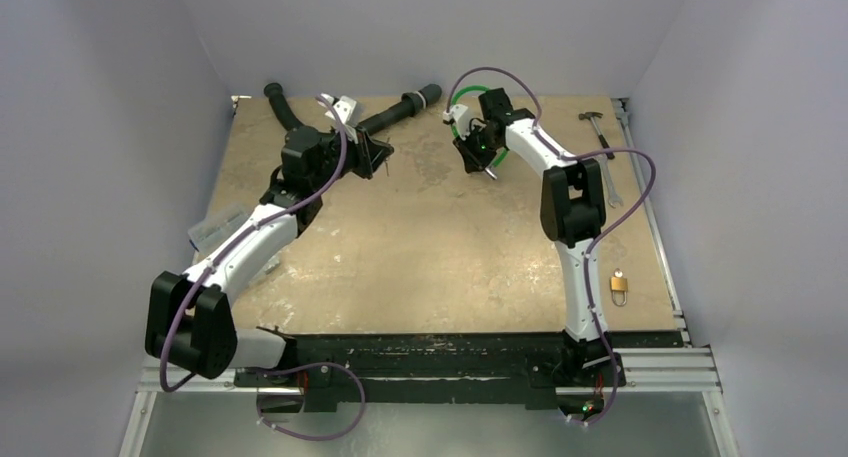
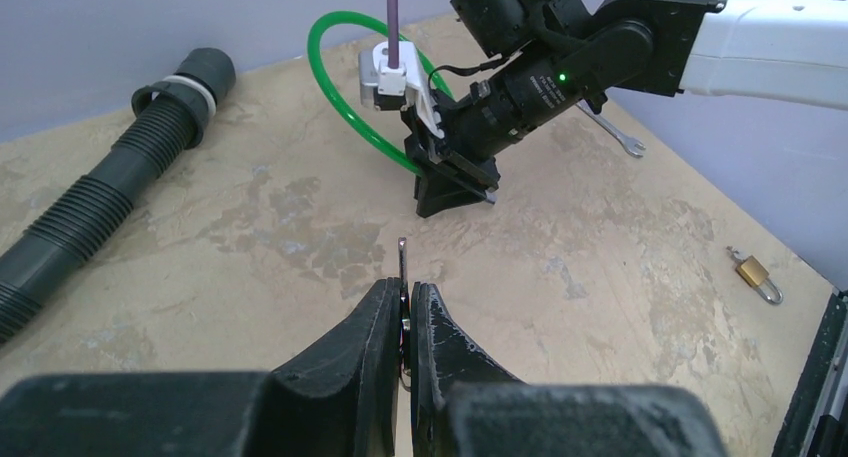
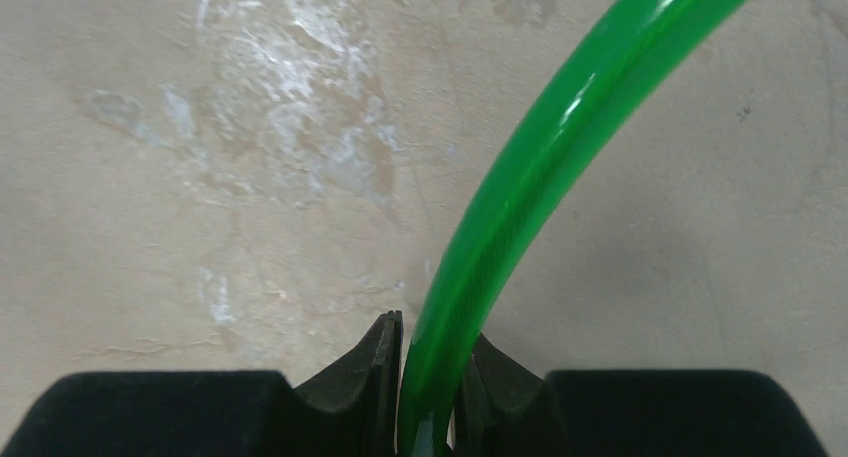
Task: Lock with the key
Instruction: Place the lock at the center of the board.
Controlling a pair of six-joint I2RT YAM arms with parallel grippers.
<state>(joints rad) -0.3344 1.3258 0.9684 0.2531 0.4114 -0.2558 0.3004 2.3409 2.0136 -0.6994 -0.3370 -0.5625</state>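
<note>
Left wrist view: the 2 black fingers (image 2: 432, 327) of the left gripper (image 2: 404, 295) stand almost together and pinch the key (image 2: 401, 262). The key is a thin silver metal strip that stands crosswise to the fingers, sticking out above and below the fingertips. Ahead of those fingertips, and apart from the key, the right gripper (image 2: 455, 182) points down at the table (image 2: 250, 277), with the green cable loop (image 2: 330, 97) passing through it. The lock (image 2: 757, 274), a small brass padlock with a silver shackle, lies flat on the table far to the right of the left fingers, well apart from both grippers. A dark corrugated hose (image 2: 100, 202) lies to the left of the fingers. An open-ended wrench (image 2: 615, 135) lies beyond the right arm.

Right wrist view: the 2 fingers of the right gripper are drawn narrow and closed on the green cable loop. The cable rises from between them and curves up and to the right over the mottled tabletop.

Top external view: the 2 grippers face each other near the far edge of the table, close but not touching. The lock rests near the right edge, beside the lower link of the right arm and far behind that arm's fingers. A small hammer (image 1: 596, 127) lies near the far right corner, to the right of the right gripper, with the wrench just nearer than it.
</note>
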